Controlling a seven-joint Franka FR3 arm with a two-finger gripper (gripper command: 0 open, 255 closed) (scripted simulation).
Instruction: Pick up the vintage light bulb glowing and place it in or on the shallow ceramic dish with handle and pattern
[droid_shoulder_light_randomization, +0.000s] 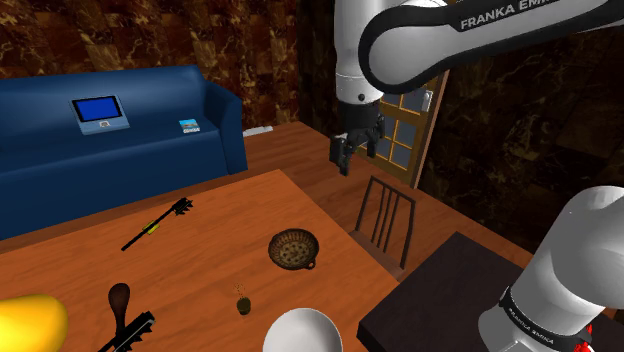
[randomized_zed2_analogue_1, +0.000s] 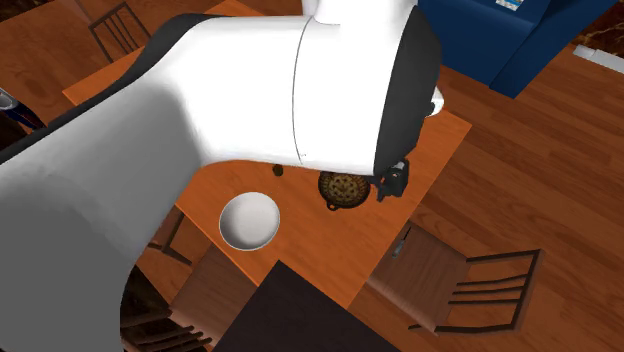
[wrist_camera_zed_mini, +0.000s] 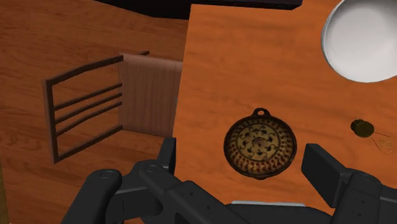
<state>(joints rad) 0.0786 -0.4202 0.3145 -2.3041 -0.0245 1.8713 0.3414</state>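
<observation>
The light bulb (droid_shoulder_light_randomization: 242, 303) (wrist_camera_zed_mini: 362, 128) is a small dark olive thing lying on the wooden table, between the dish and a white bowl. The dish (droid_shoulder_light_randomization: 292, 248) (randomized_zed2_analogue_1: 343, 187) (wrist_camera_zed_mini: 259, 145) is round, shallow and brown, with a cream pattern and a small loop handle, and sits near the table's edge. My gripper (droid_shoulder_light_randomization: 357, 148) (randomized_zed2_analogue_1: 392, 182) (wrist_camera_zed_mini: 245, 167) hangs high above that edge, open and holding nothing. In the wrist view the dish shows far below between the fingers, and the bulb lies off beyond one finger.
A white bowl (droid_shoulder_light_randomization: 302, 333) (wrist_camera_zed_mini: 362, 38) stands near the bulb. A wooden chair (droid_shoulder_light_randomization: 385, 215) (wrist_camera_zed_mini: 108, 105) stands at the table's edge below the gripper. A black brush (droid_shoulder_light_randomization: 158, 222), a wooden spoon (droid_shoulder_light_randomization: 118, 300) and a yellow thing (droid_shoulder_light_randomization: 30, 322) lie further off. A blue sofa (droid_shoulder_light_randomization: 120, 140) stands behind.
</observation>
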